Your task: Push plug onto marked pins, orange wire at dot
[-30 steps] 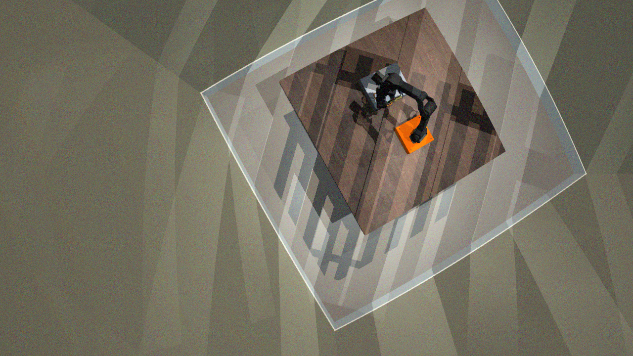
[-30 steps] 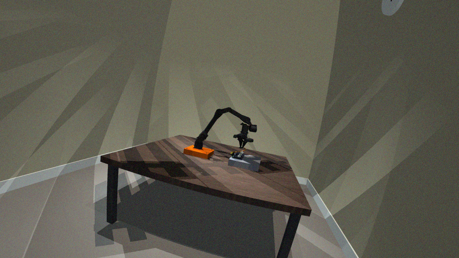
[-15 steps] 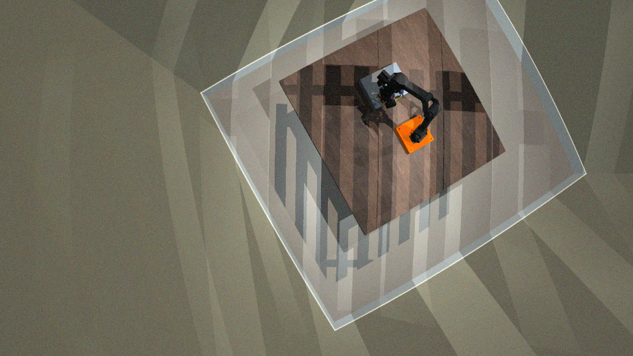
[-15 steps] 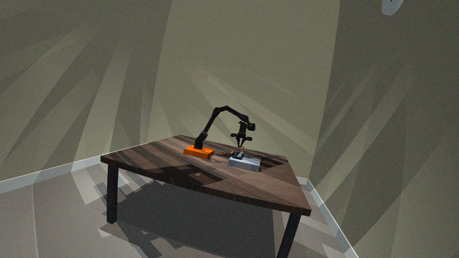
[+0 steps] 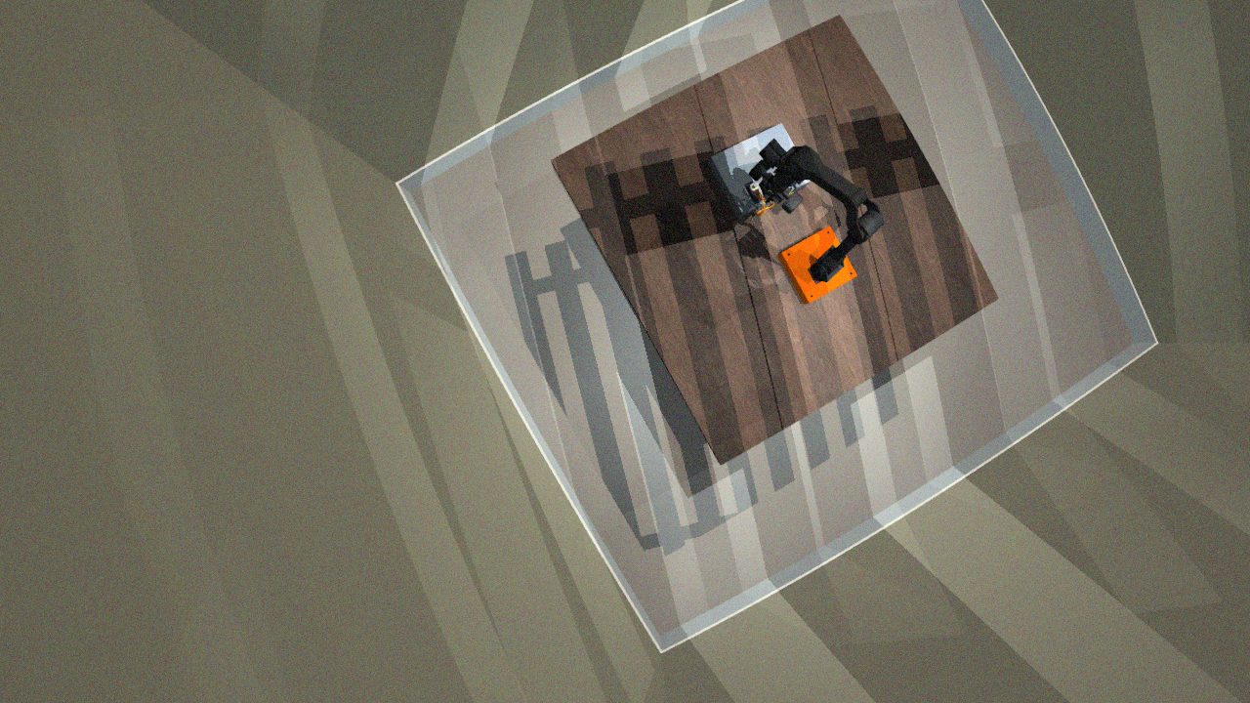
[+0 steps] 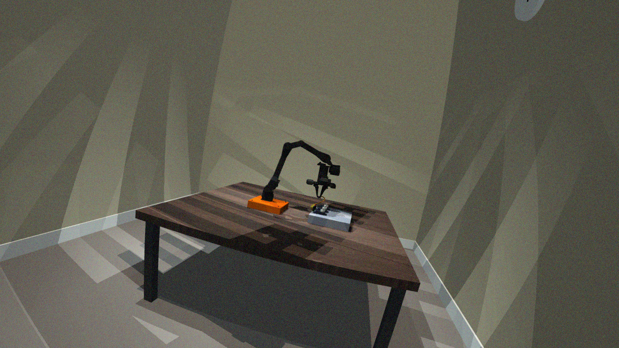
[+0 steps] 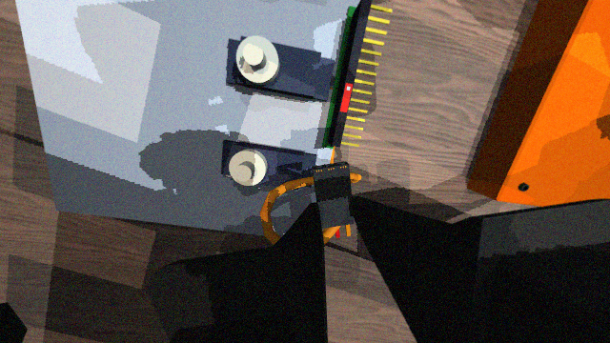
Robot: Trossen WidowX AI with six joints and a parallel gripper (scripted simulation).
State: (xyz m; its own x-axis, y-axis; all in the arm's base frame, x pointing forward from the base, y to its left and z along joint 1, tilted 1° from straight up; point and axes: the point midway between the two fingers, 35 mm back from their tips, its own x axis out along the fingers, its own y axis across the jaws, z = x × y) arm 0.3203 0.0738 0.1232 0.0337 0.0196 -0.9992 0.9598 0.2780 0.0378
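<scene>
My gripper (image 7: 335, 207) (image 6: 319, 197) is shut on the black plug (image 7: 334, 187), above the holder's near corner. The plug's end with small gold marks faces up in the wrist view, roughly along the pin row and not toward the pin tips. The orange lead (image 7: 268, 210) loops left from the plug; red and orange wire ends show behind it. The pale holder (image 7: 110, 62) (image 6: 329, 221) (image 5: 779, 135) carries the yellow pins (image 7: 365, 102), which stick out right in the wrist view, beyond the plug. The red band (image 7: 345, 102) has a white dot at its upper end.
Two dark servos (image 7: 302, 71) (image 7: 281, 162) with round cream horns (image 7: 248, 168) stand on the holder, left of the pins and plug in the wrist view. The orange arm base (image 7: 562, 129) (image 5: 800, 277) (image 6: 266, 206) sits on the wooden table (image 5: 830, 350) (image 6: 216, 224), across from the pin tips.
</scene>
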